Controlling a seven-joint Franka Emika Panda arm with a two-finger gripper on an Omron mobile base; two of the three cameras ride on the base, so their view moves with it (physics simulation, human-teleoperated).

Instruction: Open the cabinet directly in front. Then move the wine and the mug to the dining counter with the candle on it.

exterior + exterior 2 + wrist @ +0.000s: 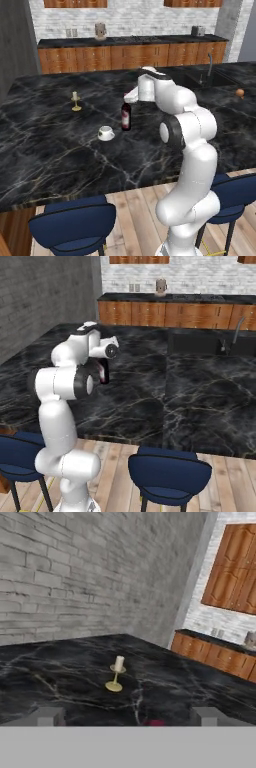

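My claw (pixel 127 714) is spread wide just above the wine (pixel 126 116), which stands upright on the dining counter (pixel 60 150). The mug (pixel 105 133) sits beside it; the candle (pixel 116 674) stands farther off.

we can't read any text, brand, no. or sign in these views. the wine (pixel 126 116) has a reddish-white label but it's too blurred to make out; marks on the mug (pixel 106 133) aren't legible either.
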